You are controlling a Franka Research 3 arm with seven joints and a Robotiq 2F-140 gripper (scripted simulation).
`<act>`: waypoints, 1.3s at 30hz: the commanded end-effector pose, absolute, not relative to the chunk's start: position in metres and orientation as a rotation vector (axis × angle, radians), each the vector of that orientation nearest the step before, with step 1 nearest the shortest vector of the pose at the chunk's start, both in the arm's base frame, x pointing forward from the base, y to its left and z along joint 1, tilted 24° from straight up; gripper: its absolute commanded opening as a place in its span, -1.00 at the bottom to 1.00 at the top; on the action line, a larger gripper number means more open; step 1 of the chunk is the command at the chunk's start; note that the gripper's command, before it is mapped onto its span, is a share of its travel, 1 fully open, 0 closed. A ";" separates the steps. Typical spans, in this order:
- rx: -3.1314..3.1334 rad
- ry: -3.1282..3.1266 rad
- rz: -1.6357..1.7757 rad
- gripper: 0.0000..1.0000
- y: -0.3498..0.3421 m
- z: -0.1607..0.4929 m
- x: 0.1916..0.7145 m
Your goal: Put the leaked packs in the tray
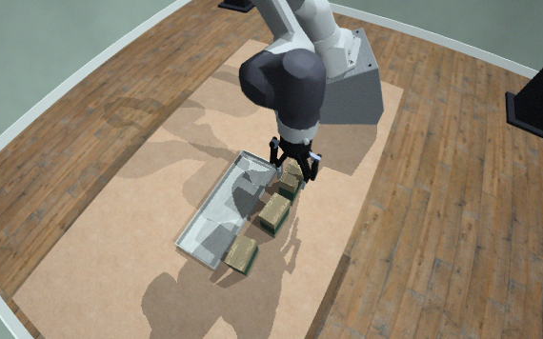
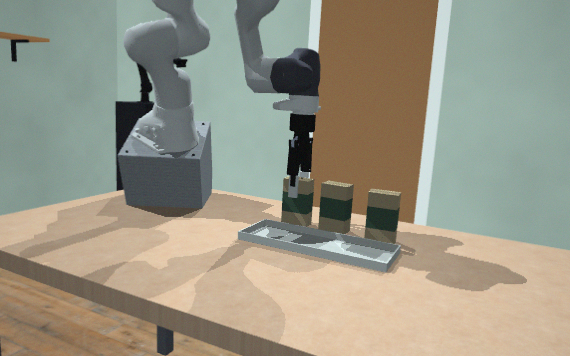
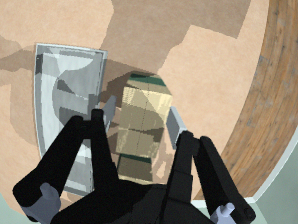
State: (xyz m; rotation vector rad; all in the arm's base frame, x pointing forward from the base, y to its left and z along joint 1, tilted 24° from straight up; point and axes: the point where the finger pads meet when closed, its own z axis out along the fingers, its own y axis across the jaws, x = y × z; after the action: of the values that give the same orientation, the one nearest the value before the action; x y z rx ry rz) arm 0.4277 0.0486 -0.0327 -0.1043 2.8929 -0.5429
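Observation:
Three tan coffee packs with green bands stand in a row beside a long grey tray [image 1: 207, 202] [image 2: 314, 248] [image 3: 67, 76]. My gripper [image 1: 294, 170] [image 2: 299, 184] [image 3: 141, 110] is open and straddles the top of the pack nearest the robot base [image 1: 289, 183] [image 2: 297, 207] [image 3: 148, 99]. Its fingers stand on either side of the pack's two big flat sides, with small gaps showing in the wrist view. The middle pack [image 1: 274, 214] [image 2: 336, 206] and the far pack [image 1: 241, 253] [image 2: 383, 214] stand upright and untouched. Nothing lies in the tray.
The tray lies right alongside the row of packs on the light wooden table [image 1: 113, 238] [image 2: 119, 260]. The robot's grey base block [image 1: 351, 95] [image 2: 166, 172] stands behind the packs. A black stand [image 1: 537, 105] is off the table at the far right.

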 end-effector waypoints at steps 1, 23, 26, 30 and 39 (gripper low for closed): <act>-0.103 2.892 -0.544 0.09 0.051 -0.027 0.427; -0.103 2.892 -0.544 0.09 0.078 0.042 0.411; -0.103 2.892 -0.544 0.09 0.078 0.042 0.411; -0.103 2.892 -0.544 0.09 0.078 0.042 0.411; 0.002 2.879 -0.531 0.09 0.091 0.058 0.488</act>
State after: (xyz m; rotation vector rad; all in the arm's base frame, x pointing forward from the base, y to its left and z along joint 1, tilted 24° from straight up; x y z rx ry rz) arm 0.4517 0.0936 0.0533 -0.0264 2.8733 -0.5006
